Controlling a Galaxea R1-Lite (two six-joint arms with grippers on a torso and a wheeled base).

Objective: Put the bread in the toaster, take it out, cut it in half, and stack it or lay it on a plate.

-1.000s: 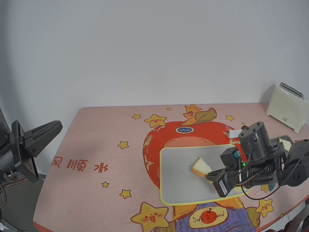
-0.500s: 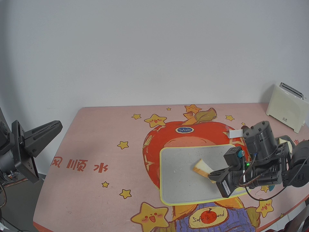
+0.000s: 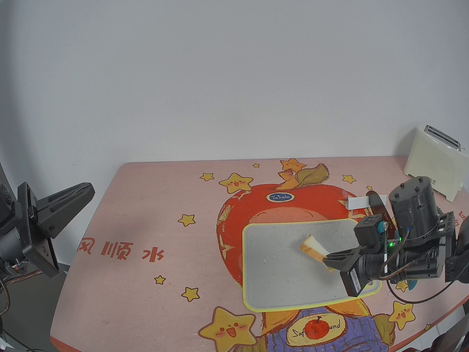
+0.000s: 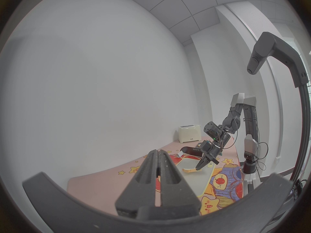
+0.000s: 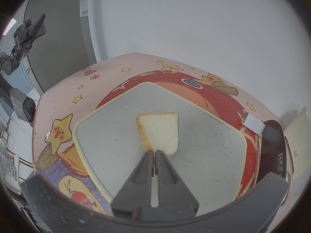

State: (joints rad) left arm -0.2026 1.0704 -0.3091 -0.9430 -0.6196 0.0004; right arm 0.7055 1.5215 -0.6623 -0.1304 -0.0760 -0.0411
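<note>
A half slice of bread (image 3: 313, 247) (image 5: 160, 132) hangs tilted just above the grey cutting board (image 3: 273, 270) (image 5: 107, 136). My right gripper (image 3: 328, 260) (image 5: 155, 154) is shut on the bread's near edge, over the board's right side. The white toaster (image 3: 435, 160) (image 4: 189, 133) stands at the table's far right corner. A dark plate (image 3: 378, 202) (image 5: 273, 146) lies right of the board, largely hidden behind my right arm. My left gripper (image 3: 66, 202) (image 4: 158, 156) is shut on nothing, off the table's left edge.
A small white card (image 3: 358, 202) (image 5: 253, 124) lies between the board and the dark plate. The pink printed table (image 3: 161, 221) is bare on its left half. A plain wall rises behind it.
My right gripper has lifted the bread half a little, with hardly any sideways movement. The left arm has not moved.
</note>
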